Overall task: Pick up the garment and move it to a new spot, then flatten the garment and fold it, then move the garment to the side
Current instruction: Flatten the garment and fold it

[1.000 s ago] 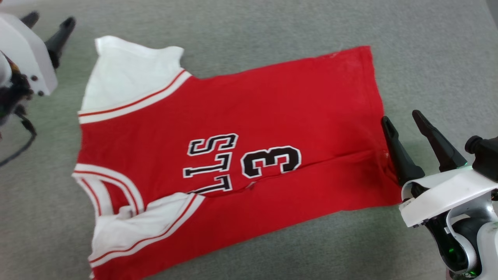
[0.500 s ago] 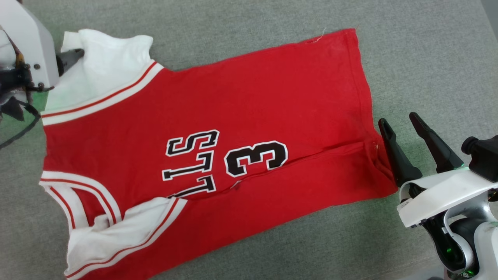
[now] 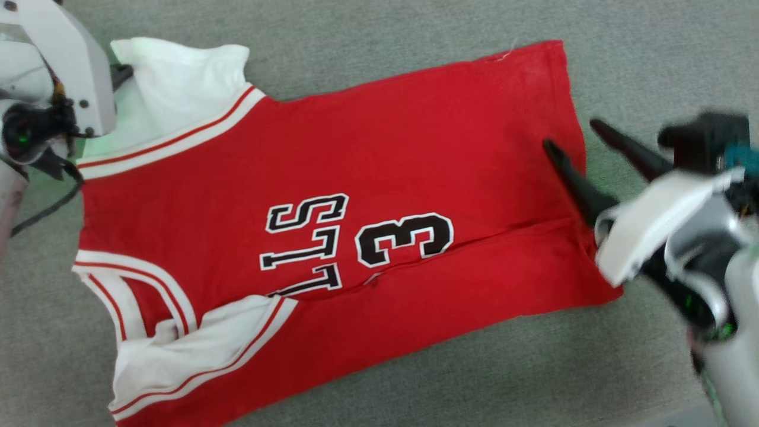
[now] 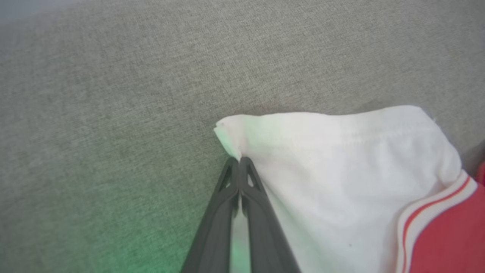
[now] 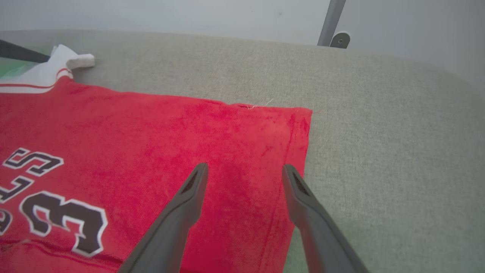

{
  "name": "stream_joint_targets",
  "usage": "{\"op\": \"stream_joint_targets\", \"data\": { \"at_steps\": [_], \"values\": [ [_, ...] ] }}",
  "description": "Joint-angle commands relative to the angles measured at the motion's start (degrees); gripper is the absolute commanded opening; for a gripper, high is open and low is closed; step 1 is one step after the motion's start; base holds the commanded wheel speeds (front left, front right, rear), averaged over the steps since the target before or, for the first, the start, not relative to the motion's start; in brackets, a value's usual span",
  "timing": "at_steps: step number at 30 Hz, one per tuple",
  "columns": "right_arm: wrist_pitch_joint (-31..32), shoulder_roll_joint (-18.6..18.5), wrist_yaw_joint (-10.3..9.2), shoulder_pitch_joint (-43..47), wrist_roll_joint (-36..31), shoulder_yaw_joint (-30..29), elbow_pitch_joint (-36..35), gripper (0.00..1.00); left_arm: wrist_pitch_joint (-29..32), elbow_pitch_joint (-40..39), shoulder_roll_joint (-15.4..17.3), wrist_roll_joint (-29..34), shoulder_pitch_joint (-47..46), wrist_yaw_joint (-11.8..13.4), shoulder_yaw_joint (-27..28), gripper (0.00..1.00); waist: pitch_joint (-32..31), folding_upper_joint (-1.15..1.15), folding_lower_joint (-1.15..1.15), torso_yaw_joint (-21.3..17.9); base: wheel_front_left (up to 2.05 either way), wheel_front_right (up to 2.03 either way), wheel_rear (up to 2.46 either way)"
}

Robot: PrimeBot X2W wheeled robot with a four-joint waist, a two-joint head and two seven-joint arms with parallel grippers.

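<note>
The garment (image 3: 385, 148) lies spread on the grey cloth surface, collar to the left and hem to the right, black "3" and letters up. Its near long side is folded over along a crease. My left gripper (image 3: 121, 74) is at the far white sleeve (image 4: 341, 170). In the left wrist view the left gripper (image 4: 239, 161) is shut, its tips pinching the sleeve's corner edge. My right gripper (image 3: 572, 135) hangs open over the hem at the right. In the right wrist view the right gripper (image 5: 244, 168) has its two fingers spread above the garment (image 5: 151, 132), near the hem's far corner.
Grey cloth surface (image 3: 652, 59) runs all around the garment. A metal leg (image 5: 331, 22) and a pale wall stand beyond its far edge. A dark cable (image 3: 41, 207) hangs from my left wrist.
My left gripper reached the far white sleeve and closed on its corner. My right gripper swung up and left, from beside the hem to over it. The camera shifted a little.
</note>
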Motion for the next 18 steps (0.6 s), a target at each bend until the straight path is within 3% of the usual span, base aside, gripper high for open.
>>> {"op": "stream_joint_targets", "data": {
  "at_steps": [1,11,18],
  "values": [
    [1.2,-0.7,-0.07,-2.7,1.3,0.5,1.0,1.00,0.1,0.4,-1.1,-0.4,1.4,-0.2,-1.4,0.00,0.0,0.00,0.00,0.6,0.00,0.00,0.00],
    [20.5,-6.0,-0.07,-23.9,6.0,6.4,22.0,1.00,-4.4,-1.7,-2.8,-2.1,-1.8,-0.2,-6.4,0.00,0.4,0.00,0.00,4.9,0.00,0.00,0.00],
    [23.9,-6.1,-0.07,-31.2,4.1,8.0,34.4,1.00,-6.5,-2.5,-4.3,-4.0,-4.3,-0.2,-9.9,0.00,1.1,0.00,0.00,7.5,0.00,0.00,0.00]
  ]
}}
